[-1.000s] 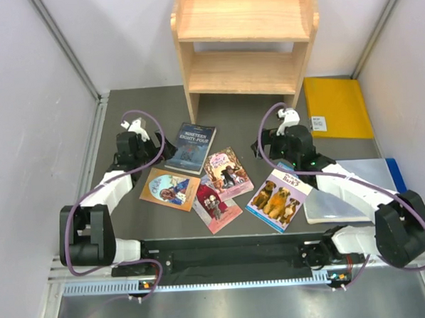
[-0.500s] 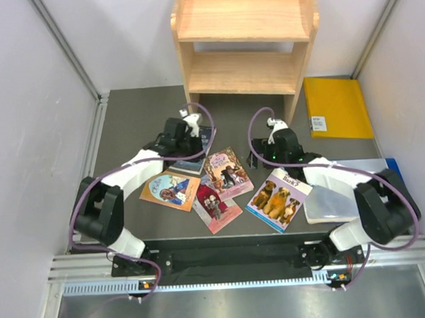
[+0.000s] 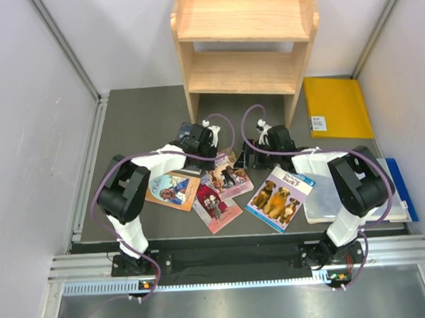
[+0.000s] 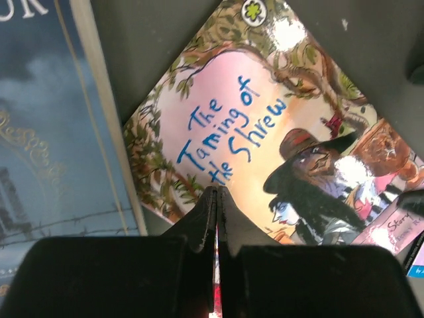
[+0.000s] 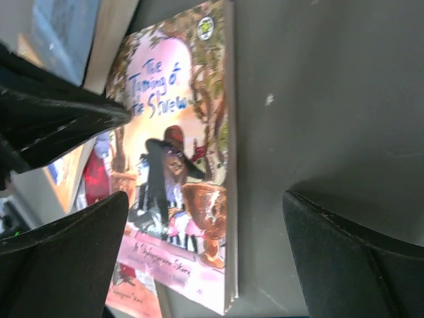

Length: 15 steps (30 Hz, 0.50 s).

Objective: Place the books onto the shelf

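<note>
The pink book [image 3: 227, 174] lies flat on the surface [image 3: 139, 113], between the 2 pincers and near the shelf [image 3: 241, 18]. The left pincer [image 4: 216, 192] is shut, its tips at the book's left edge. The right pincer [image 5: 206, 195] is wide open and faces the long right edge.

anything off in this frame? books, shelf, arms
Nothing is spilled or damaged. The pink book lies askew, overlapping the red book. Oddest thing: the left gripper has its fingers shut at the pink book's edge, with nothing visibly between them. The shelf holds no books.
</note>
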{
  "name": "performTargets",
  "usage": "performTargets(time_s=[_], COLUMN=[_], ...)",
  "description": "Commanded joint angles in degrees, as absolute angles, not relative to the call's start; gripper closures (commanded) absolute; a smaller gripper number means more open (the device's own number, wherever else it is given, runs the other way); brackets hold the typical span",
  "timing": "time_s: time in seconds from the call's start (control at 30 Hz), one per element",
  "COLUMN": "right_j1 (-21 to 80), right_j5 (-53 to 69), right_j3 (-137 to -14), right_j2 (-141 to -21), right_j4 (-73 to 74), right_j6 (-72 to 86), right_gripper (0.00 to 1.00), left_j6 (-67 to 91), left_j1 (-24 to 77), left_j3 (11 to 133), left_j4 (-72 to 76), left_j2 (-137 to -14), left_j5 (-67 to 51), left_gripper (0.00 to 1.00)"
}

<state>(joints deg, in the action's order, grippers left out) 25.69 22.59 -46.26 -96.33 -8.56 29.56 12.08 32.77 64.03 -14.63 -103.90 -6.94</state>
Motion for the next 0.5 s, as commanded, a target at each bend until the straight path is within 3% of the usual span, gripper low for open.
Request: performTargets(time_s=[0.0, 0.23, 0.47], right_j1=[25.5, 27.3, 29.2], right_j5=[29.1, 34.4, 41.3], right_j3=[-48.2, -52.6, -54.1], right_j2=[-99.3, -102.3, -102.0], right_j4=[-7.0, -0.4, 0.4], right_j6=[30.2, 28.2, 29.1], right_gripper=[0.00, 0.11, 0.30], left_j6=[13.1, 14.0, 14.3], left_j1=[34.3, 35.2, 35.4], left_j3=[66.6, 67.8, 67.9], left_j4=[-14.2, -14.6, -14.4], left_j2=[-107.6, -110.1, -110.5], left_j5=[-5.5, -5.1, -4.2], left_gripper=[1.00, 1.00, 1.00])
